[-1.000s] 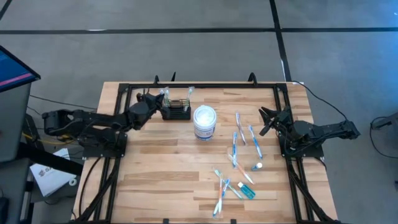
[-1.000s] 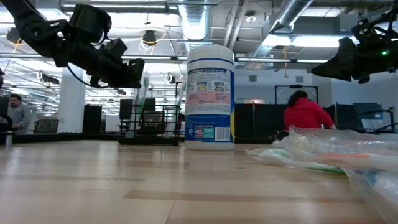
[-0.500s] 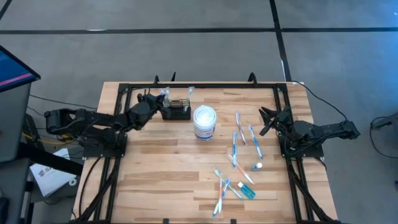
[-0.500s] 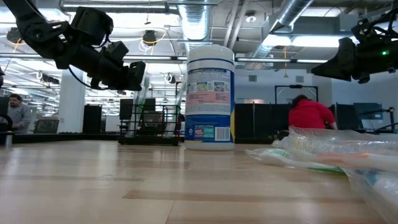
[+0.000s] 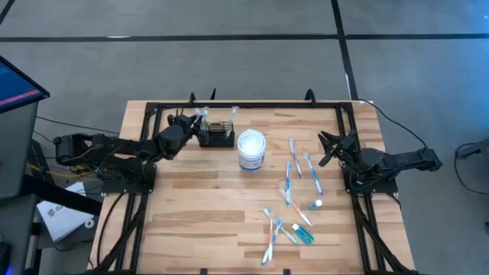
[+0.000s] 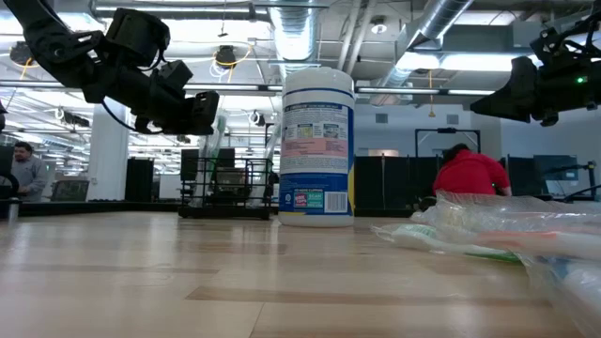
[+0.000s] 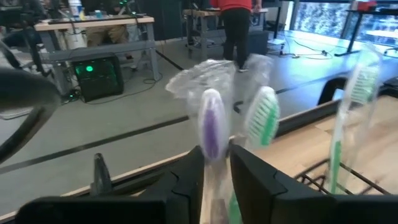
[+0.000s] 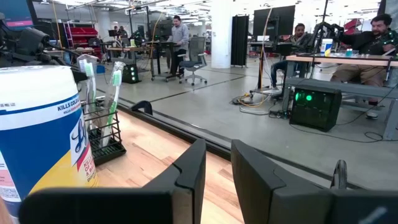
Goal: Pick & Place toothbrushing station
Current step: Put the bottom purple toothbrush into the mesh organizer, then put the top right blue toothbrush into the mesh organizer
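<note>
Toothbrushing station [image 5: 217, 136] sits at bench [image 5: 199, 214] far edge, beside white tub [image 5: 251, 150]. Left claw [image 5: 189, 122] at its left end, fingers slightly apart around wrapped purple toothbrush [image 7: 211, 134]. Right claw [image 5: 327, 147] idle, narrowly parted.

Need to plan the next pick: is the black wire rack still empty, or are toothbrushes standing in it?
Not empty: toothbrushes stand upright in the black wire rack, heads up.
</note>
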`<state>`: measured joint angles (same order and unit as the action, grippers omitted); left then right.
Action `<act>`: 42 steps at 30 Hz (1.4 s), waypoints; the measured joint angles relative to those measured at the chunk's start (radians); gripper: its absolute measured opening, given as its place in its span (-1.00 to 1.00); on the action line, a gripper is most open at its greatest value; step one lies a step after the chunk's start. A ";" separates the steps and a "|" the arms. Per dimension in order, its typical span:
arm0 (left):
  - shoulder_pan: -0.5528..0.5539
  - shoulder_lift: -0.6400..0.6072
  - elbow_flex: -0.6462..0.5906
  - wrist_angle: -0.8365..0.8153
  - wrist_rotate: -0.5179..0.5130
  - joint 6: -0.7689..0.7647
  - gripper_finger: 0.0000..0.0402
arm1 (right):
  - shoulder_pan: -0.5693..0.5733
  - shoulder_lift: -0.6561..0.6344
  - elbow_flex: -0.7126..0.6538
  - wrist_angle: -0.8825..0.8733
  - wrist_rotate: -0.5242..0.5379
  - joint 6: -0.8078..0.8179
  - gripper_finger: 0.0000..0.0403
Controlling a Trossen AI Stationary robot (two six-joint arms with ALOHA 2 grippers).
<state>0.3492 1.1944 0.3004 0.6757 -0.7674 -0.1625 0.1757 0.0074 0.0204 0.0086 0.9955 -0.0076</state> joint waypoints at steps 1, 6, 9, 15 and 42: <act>0.000 -0.007 0.000 -0.005 -0.009 0.000 -0.59 | 0.000 0.000 0.000 0.000 0.000 0.000 -0.66; -0.001 -0.042 0.001 -0.002 -0.010 0.000 -0.52 | 0.001 0.000 0.000 0.000 0.000 0.000 -0.66; -0.001 -0.045 0.001 -0.006 -0.009 0.000 -0.47 | 0.001 0.000 0.000 0.000 0.000 0.000 -0.66; -0.002 -0.050 0.001 -0.008 -0.012 0.023 -0.37 | 0.001 0.000 0.000 0.000 0.000 0.000 -0.66; -0.171 -0.260 0.000 -0.002 0.011 0.130 -0.28 | 0.001 0.000 0.000 0.003 -0.033 0.016 -0.66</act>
<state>0.1779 0.9340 0.3008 0.6732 -0.7566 -0.0321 0.1764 0.0074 0.0200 0.0117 0.9621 0.0082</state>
